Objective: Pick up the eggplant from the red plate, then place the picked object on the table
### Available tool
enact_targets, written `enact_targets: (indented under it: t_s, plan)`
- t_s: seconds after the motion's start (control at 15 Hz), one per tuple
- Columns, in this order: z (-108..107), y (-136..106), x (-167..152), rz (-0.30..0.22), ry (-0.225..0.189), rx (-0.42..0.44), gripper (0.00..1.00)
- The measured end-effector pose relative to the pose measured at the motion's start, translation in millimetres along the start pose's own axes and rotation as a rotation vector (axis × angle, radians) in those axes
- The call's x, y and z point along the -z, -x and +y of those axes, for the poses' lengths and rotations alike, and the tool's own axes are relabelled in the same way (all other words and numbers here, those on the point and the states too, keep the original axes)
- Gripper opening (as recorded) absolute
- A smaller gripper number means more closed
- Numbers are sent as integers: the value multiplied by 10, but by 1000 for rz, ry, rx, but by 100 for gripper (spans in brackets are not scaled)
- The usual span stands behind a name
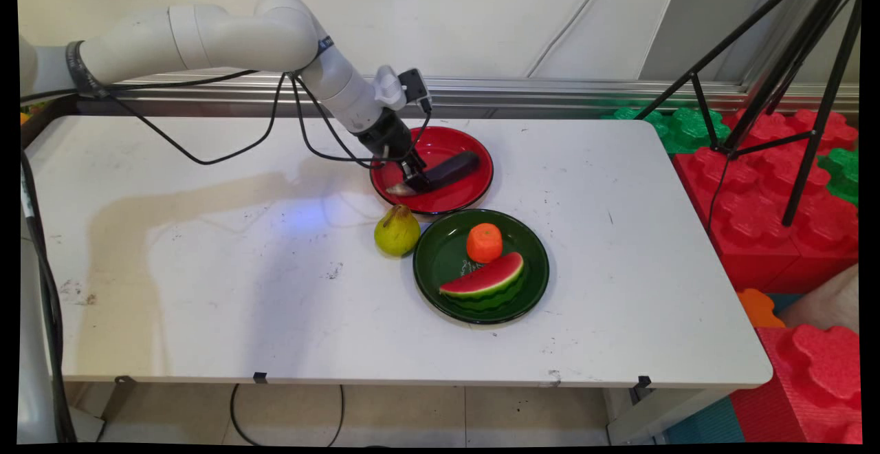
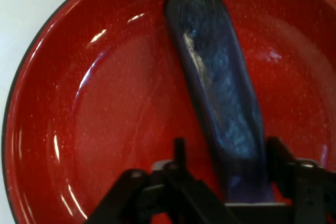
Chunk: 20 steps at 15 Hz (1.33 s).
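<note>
Nearest the table's front edge sits a green plate (image 1: 440,261) with a watermelon slice (image 1: 483,280) and an orange (image 1: 485,242), a pear (image 1: 397,230) beside it. Beyond, over the red plate (image 1: 474,158), the gripper (image 1: 414,177) straddles a dark eggplant (image 2: 220,93), fingers (image 2: 179,153) seemingly closed on it.
</note>
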Motion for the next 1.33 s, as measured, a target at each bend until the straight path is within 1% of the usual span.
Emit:
enact_targets:
  t_s: [0.47, 0.8, 1.07, 1.33]
  plan:
    - [-8, -43, -36, 7, 3, 13, 0]
    - [-21, -79, -4, 20, 0, 24, 0]
    - [-25, -96, 91, 31, -2, 24, 0]
    - [-17, -107, 308, 49, -8, 18, 0]
